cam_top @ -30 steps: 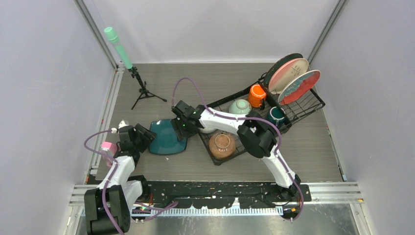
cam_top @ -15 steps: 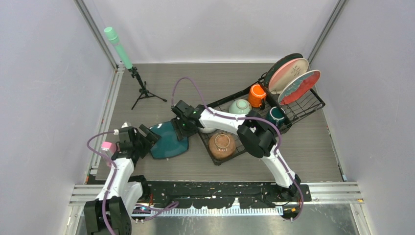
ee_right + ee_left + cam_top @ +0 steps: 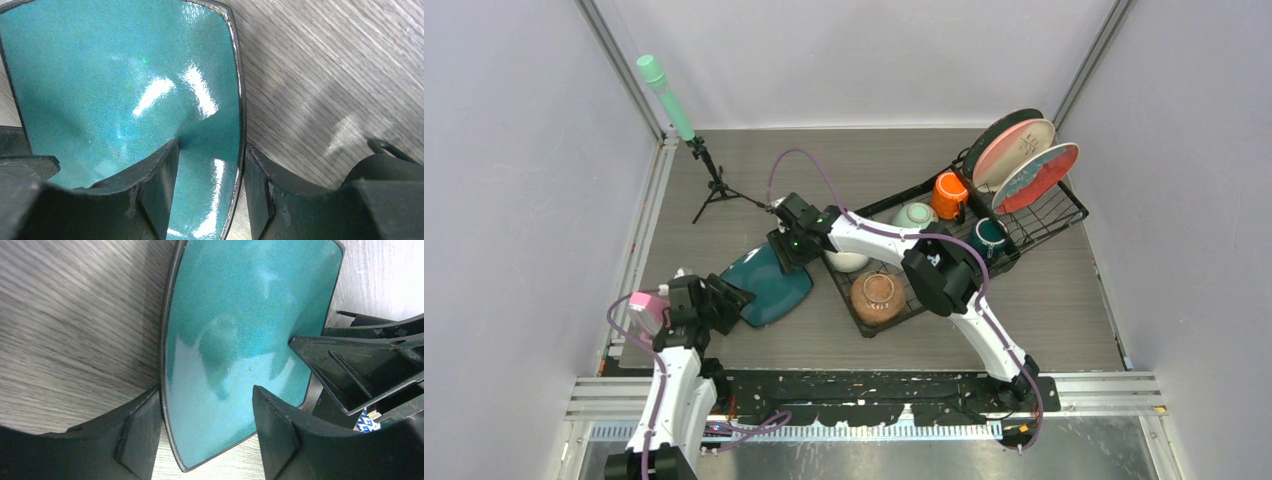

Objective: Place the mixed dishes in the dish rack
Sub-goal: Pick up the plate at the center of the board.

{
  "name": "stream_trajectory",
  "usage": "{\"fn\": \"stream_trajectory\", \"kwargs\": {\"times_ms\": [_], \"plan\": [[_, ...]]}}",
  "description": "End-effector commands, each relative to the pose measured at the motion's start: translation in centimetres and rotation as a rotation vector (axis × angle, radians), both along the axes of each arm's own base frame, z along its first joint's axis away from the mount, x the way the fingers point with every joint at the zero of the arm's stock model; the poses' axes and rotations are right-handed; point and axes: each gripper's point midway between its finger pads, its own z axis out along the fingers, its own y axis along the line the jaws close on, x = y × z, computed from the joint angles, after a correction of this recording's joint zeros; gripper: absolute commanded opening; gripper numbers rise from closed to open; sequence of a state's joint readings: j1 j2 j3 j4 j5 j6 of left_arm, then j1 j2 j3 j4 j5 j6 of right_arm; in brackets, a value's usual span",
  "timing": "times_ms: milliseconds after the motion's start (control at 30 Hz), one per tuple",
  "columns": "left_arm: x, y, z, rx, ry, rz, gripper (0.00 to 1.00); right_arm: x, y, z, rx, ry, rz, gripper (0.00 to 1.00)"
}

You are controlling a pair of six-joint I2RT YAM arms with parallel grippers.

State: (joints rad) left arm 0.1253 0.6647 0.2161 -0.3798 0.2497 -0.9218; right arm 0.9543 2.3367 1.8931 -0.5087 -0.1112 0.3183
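The large dark teal speckled plate [image 3: 771, 284] lies on the table left of the black wire dish rack [image 3: 1056, 222]. My left gripper [image 3: 736, 300] is open at the plate's near left corner. In the left wrist view [image 3: 206, 396] one finger is outside the rim and the other over the plate [image 3: 240, 325]. My right gripper [image 3: 782, 250] is open at the far edge. In the right wrist view [image 3: 210, 150] its fingers straddle the rim of the plate [image 3: 115, 80]. The rack holds an orange mug [image 3: 949, 193], a dark teal mug [image 3: 989, 235], mint-green [image 3: 914, 216], white [image 3: 848, 262] and brown [image 3: 877, 296] bowls, and upright plates [image 3: 1024, 150].
A small pink cup [image 3: 642, 302] stands beside my left arm at the table's left edge. A mint-green cylinder on a black tripod [image 3: 709, 180] stands at the back left. The right arm reaches across the rack's tray section.
The left gripper has moved nearer and closed in on the plate's corner. The right gripper has shifted slightly up and left. The plate has turned and now lies more diagonally.
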Motion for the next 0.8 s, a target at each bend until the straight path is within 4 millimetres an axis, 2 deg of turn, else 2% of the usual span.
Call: {"fn": "stream_trajectory", "kwargs": {"times_ms": [0,367,400,467,500,633,667,767], "plan": [[-1.2,-3.8,0.7,-0.197,-0.01,-0.077,0.56,-9.7,4.7,-0.8,0.136,0.254,0.253,0.53],[0.6,-3.9,3.2,-0.209,-0.16,-0.083,0.44,-11.8,5.5,-0.1,0.197,0.336,0.249,0.51],[0.8,-3.9,3.4,-0.21,-0.171,-0.088,0.45,-11.8,5.6,0.0,0.202,0.339,0.246,0.51],[1.0,-4.0,3.8,-0.205,-0.187,-0.106,0.57,-11.9,5.7,0.3,0.204,0.343,0.247,0.51],[1.1,-4.0,3.9,-0.202,-0.187,-0.111,0.6,-12.0,5.7,0.3,0.205,0.347,0.248,0.51],[1.6,-4.2,4.1,-0.17,-0.183,-0.18,0.62,-12.2,5.7,0.4,0.212,0.367,0.245,0.5],[1.7,-4.3,4.2,-0.163,-0.176,-0.196,0.61,-12.3,5.7,0.4,0.211,0.373,0.243,0.5],[2.2,-4.7,4.5,-0.167,-0.188,-0.243,0.49,-12.6,5.8,0.6,0.221,0.389,0.244,0.49]]}}
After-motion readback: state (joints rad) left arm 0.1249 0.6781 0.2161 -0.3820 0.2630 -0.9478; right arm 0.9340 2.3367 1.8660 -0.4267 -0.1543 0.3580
